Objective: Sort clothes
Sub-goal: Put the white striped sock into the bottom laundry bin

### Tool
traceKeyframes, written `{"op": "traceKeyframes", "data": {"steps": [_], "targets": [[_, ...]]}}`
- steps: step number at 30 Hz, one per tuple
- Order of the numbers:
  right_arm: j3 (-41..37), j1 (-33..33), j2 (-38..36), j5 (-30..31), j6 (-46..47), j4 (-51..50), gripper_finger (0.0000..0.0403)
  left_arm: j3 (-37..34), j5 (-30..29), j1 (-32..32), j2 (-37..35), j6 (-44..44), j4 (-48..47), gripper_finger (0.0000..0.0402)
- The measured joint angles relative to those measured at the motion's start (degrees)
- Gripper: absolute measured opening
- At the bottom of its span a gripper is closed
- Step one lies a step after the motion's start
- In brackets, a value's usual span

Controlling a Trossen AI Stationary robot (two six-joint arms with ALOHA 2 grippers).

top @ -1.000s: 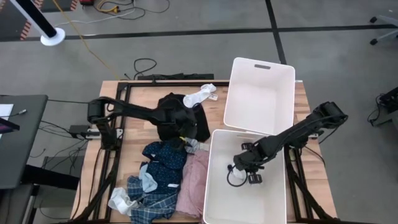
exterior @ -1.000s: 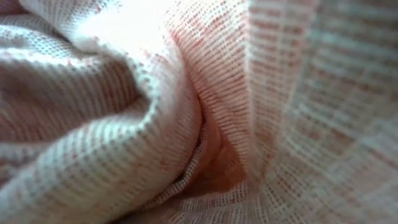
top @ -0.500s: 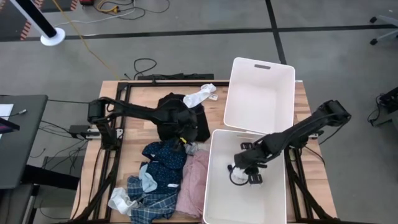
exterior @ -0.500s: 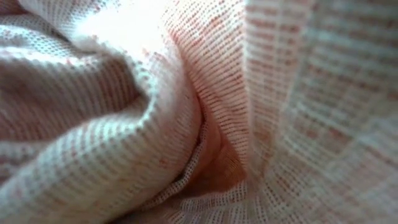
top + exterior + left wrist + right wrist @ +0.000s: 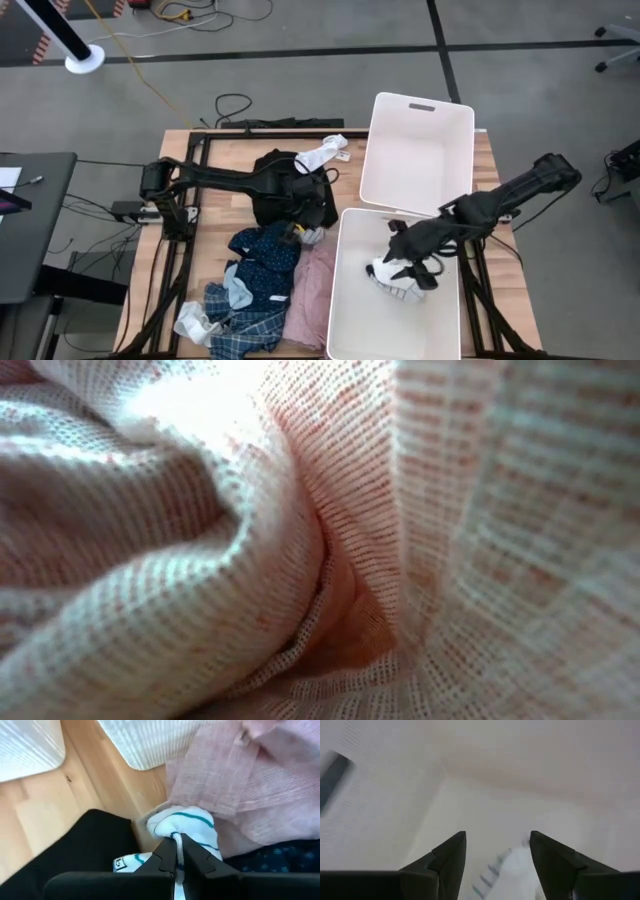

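Soft knit and woven stuff throughout, all light and floppy, nothing fragile. Left claw (image 5: 176, 851) is pinched together on a white sock with teal stripes (image 5: 186, 822), at the middle of the table where the black shirt (image 5: 290, 190), navy dotted piece (image 5: 265, 258) and pink piece (image 5: 312, 290) meet, just beside the near bin's (image 5: 345, 330) left wall. Grip sits on a bunched fold, so I'd expect the sock to hang limp and possibly drag the pink cloth touching it.

Right claw (image 5: 497, 847) is spread apart, over a striped sock (image 5: 397, 279) lying inside the near bin. Far bin (image 5: 378, 160) sits against the table's back right corner.

Another white sock (image 5: 322, 154) lies near the back edge, beside the black shirt. Blue plaid shirt (image 5: 245, 325) is at the front left of the pile. Best holds: a thick fold or cuff, pinched from above; thin single layers will likely slip. Low view is covered by pink weave.
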Motion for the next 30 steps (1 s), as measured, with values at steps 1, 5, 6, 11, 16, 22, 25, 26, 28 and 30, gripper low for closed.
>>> {"op": "traceKeyframes", "data": {"steps": [1, 5, 6, 11, 16, 22, 25, 26, 28, 30], "targets": [[0.02, 0.18, -0.81, 0.13, -1.13, 1.11, 0.0235, 1.20, -0.91, -0.27, -0.02, 0.01, -1.55, 0.0001], [0.02, 0.94, -3.61, 3.03, -5.68, 4.72, 0.0235, 6.16, -4.63, -1.26, -0.07, 0.23, -7.96, 0.0001], [0.02, 1.06, -4.07, 3.61, -6.77, 5.43, 0.0235, 7.38, -5.88, -1.53, -0.07, 0.25, -9.47, 0.0001], [0.02, 0.92, -5.05, 7.22, -11.85, 8.30, 0.0235, 13.24, -9.68, -2.69, -0.07, 0.26, -16.59, 0.0001], [0.02, -0.24, -4.55, 8.71, -16.50, 12.94, 0.0235, 18.87, -12.73, -3.68, -0.74, 0.10, -21.85, 0.0001], [0.02, -2.50, -4.54, 10.91, -19.71, 16.17, 0.0235, 23.58, -15.14, -4.78, -4.29, -0.41, -24.56, 0.0000], [0.02, -3.73, -4.54, 11.98, -20.79, 17.30, 0.0234, 24.69, -16.58, -5.21, -7.08, -0.92, -24.72, 0.0000], [0.02, -4.10, -4.54, 11.99, -21.02, 17.85, 0.0234, 24.76, -17.21, -5.30, -8.13, -1.29, -24.45, 0.0000], [0.02, -5.14, -4.54, 12.04, -21.47, 19.13, 0.0234, 24.77, -17.85, -5.49, -10.26, -1.68, -23.23, 0.0000], [0.02, -6.06, -4.54, 12.11, -22.28, 20.43, 0.0234, 24.82, -18.17, -5.65, -12.21, -1.83, -21.84, 0.0000]]}}
